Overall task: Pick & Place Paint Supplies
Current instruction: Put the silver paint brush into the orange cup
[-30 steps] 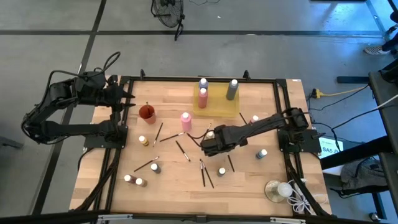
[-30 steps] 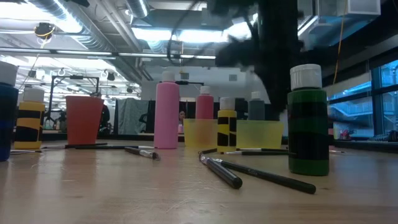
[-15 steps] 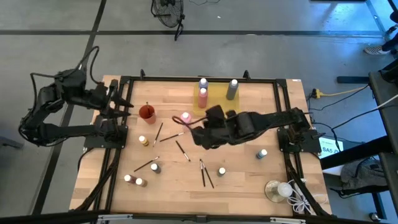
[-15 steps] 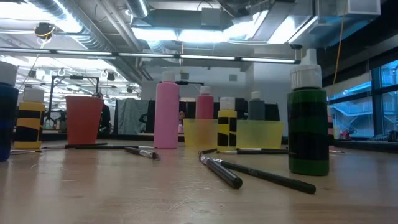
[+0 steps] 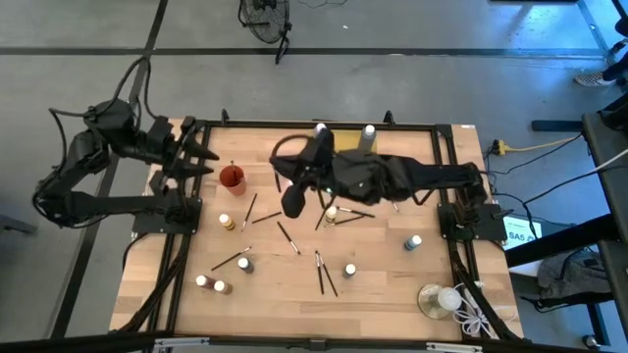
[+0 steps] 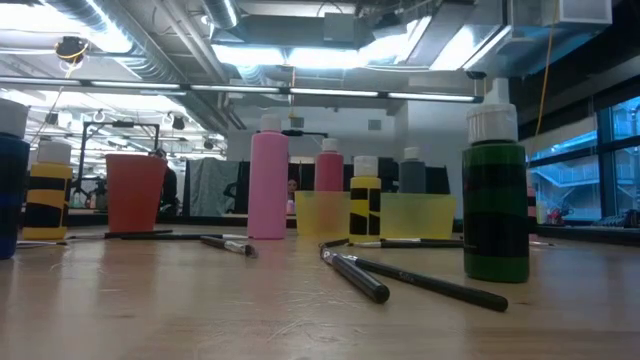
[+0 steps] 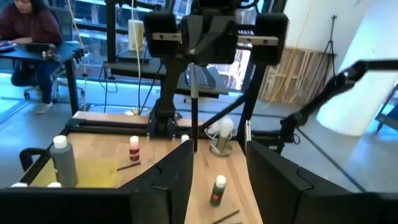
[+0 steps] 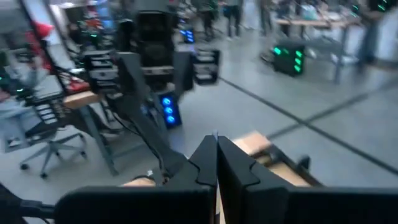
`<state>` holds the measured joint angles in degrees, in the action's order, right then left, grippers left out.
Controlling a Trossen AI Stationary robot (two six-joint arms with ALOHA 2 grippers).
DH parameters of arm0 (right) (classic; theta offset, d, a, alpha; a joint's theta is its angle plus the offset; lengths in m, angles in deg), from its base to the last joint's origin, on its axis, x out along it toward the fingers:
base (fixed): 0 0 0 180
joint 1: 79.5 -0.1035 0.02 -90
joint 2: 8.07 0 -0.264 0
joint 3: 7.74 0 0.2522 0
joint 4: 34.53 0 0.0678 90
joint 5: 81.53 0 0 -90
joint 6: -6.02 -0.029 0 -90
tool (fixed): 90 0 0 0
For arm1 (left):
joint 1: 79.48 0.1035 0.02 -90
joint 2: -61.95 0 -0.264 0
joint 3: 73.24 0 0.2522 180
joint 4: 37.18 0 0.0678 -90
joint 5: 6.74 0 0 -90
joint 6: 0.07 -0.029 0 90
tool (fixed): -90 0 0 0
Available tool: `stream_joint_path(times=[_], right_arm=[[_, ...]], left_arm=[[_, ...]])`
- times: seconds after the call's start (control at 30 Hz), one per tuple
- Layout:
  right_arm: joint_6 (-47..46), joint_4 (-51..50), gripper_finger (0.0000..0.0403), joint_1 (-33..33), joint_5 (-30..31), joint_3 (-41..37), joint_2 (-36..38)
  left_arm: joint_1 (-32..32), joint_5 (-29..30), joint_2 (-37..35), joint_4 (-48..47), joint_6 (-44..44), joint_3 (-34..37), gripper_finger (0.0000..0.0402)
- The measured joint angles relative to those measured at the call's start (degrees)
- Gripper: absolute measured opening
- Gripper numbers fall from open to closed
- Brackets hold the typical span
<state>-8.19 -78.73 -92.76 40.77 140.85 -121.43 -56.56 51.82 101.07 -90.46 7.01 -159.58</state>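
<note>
Right fingers (image 8: 199, 163) closed on paintbrush (image 7: 194, 118); brush held upright, long axis vertical, above counter (image 5: 392, 284). Red cup (image 5: 233, 178), judged target, sited just beside, toward left arm. Left fingers (image 7: 174, 180) part-open, empty, beyond cup.

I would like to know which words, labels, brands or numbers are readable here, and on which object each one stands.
"BAS": partial white letters on a dark device past the table's right edge; the rest is cut off.
Yellow-and-black bottle labels: too blurred to read.
Green bottle: no legible label.
Nothing else is readable.
</note>
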Motion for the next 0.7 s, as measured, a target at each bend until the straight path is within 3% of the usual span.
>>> stream_joint_path(times=[0.2, 0.47, 0.7], right_arm=[[10.2, 4.7, 0.0, 1.2, -6.0, 0.0, 0.0], [13.4, 5.0, 0.0, 3.2, -12.0, 0.0, 0.0], [13.6, 5.1, 0.0, 4.8, -15.9, 0.0, 0.0]], left_arm=[[0.0, 0.2, 4.0, 6.4, 1.4, 0.0, 0.0143], [-2.1, 0.4, 8.9, 12.0, 4.8, 0.0, 0.0143], [-8.1, 1.5, 12.4, 13.6, 0.1, 0.0, 0.0143]])
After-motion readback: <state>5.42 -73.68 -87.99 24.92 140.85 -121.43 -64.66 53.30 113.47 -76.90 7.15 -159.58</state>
